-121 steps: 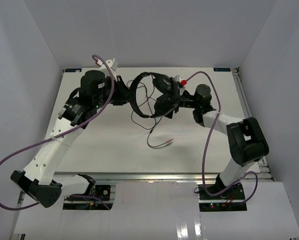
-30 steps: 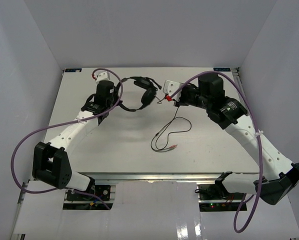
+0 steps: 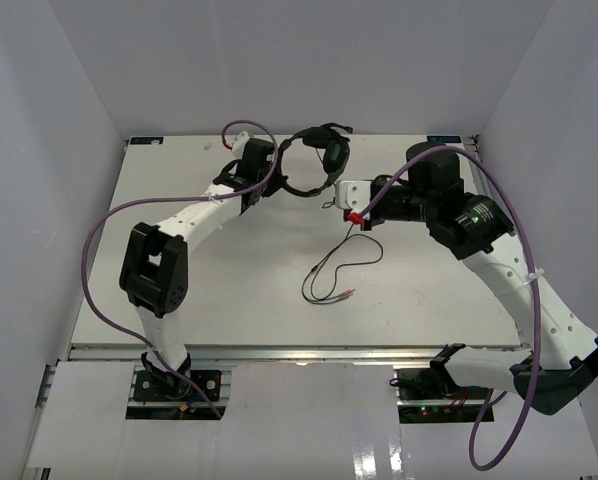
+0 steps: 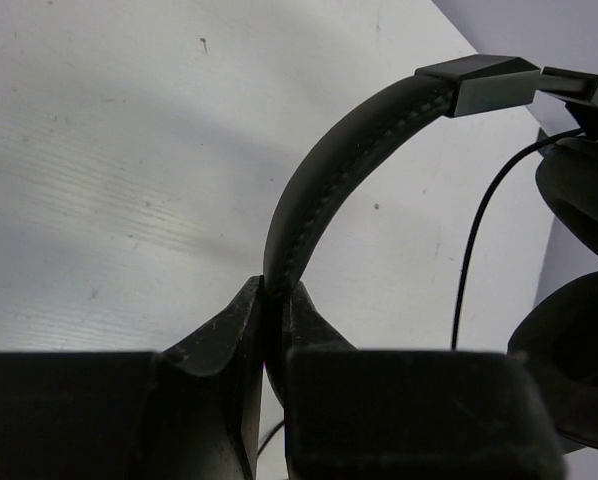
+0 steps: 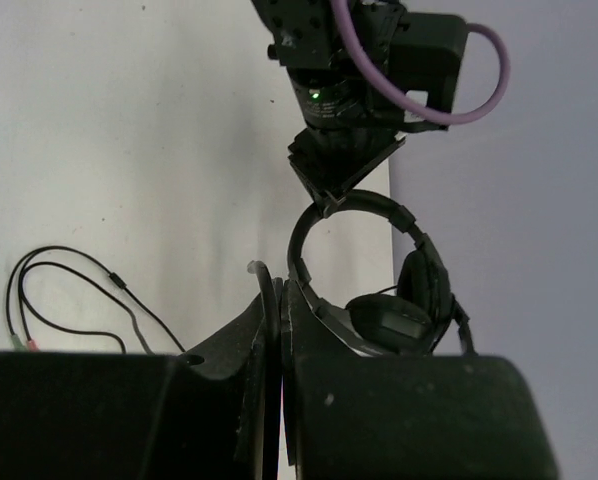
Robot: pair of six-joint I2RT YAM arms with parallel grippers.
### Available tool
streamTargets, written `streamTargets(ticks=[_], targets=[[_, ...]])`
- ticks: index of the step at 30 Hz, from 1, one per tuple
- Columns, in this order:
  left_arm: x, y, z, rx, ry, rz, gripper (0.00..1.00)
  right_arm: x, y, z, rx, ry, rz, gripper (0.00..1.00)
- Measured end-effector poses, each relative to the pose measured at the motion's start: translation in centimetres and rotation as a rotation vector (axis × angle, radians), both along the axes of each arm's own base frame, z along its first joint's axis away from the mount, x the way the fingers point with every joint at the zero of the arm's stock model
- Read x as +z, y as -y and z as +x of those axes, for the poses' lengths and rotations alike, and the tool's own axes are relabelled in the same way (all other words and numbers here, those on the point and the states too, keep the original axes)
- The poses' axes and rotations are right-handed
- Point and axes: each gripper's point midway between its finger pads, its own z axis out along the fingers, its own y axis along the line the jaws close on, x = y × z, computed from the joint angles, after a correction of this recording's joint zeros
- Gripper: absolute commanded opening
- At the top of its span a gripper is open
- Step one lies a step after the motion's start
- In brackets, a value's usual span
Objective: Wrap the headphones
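Surface finish check
I read the headphones [image 4: 331, 170] headband as matt black stitched padding; the table [image 4: 129, 180] top is white, finely ribbed.

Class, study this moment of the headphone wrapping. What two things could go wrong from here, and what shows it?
1. The left gripper has its jaws shut on only the thin band of the headphones; the earcups hang off to one side, so the headset may swivel or slip.
2. The right gripper seems to pinch the cable, whose loose loop and plugs lie on the table; winding may snag or tangle them.
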Motion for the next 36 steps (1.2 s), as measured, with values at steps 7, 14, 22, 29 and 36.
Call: streamTargets(ticks=[7,14,22,29,36], targets=[[-3.7,0.8,0.0,-0.055,-0.028,0.132,0.00,4.0,0.4,0.8,-0.043,0.077,0.046,0.08],[-7.4,1.2,-1.0,-0.092,-0.081,0.193,0.00,4.8,0.5,1.1,-0.053,0.085,0.058,0.08],[-7.1,1.6,-0.8,-0.082,-0.074,0.175,0.00,4.2,0.1,1.1,-0.024,0.053,0.059,0.08],[-4.1,3.2,0.9,-0.057,-0.040,0.062,0.00,1.9,-0.6,-0.1,0.040,-0.016,0.045,0.08],[-2.9,4.4,2.1,-0.048,-0.028,-0.004,0.00,1.1,-0.9,-0.7,0.071,-0.056,0.047,0.08]])
